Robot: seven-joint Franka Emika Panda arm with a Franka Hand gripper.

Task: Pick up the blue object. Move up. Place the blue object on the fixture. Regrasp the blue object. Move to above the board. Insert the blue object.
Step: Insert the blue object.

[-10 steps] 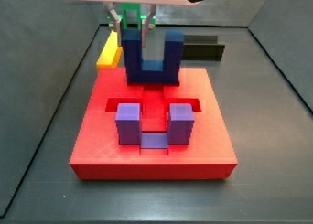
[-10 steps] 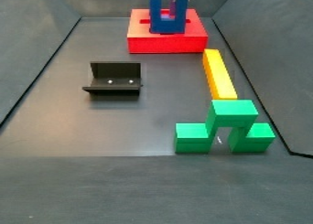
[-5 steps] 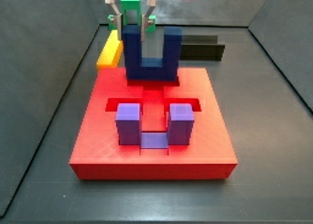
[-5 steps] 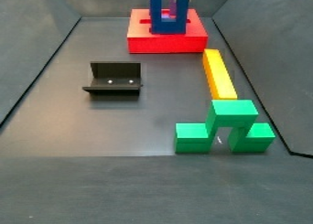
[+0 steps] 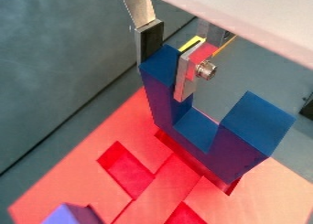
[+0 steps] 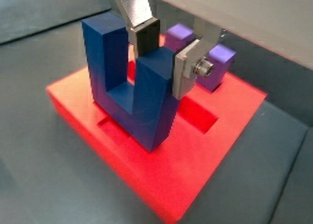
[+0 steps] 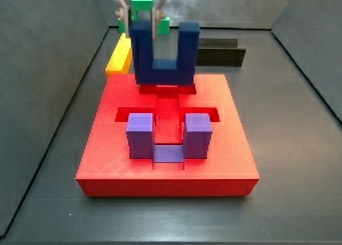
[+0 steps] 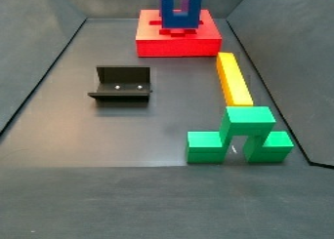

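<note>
The dark blue U-shaped object point(image 7: 167, 77) stands upright over the far slot of the red board point(image 7: 227, 159), its base at or just above the board. My gripper point(image 7: 144, 27) is shut on the top of one prong. In both wrist views the fingers clamp that prong point(image 5: 167, 63) point(image 6: 164, 61), with the blue object point(image 5: 208, 141) point(image 6: 123, 90) hanging below them. In a side view the blue object point(image 8: 181, 17) rises past the frame's top over the board point(image 8: 150, 46). The fixture point(image 8: 121, 84) sits empty on the floor.
A lighter purple U-shaped block point(image 7: 167, 139) sits in the board's near slot. A yellow bar point(image 8: 235, 79) lies beside the board, and a green U-shaped block point(image 8: 239, 136) lies beyond it. Dark walls enclose the floor.
My gripper has moved up a little, and the blue object has risen with it over the board's far slot. Nothing else has moved.
</note>
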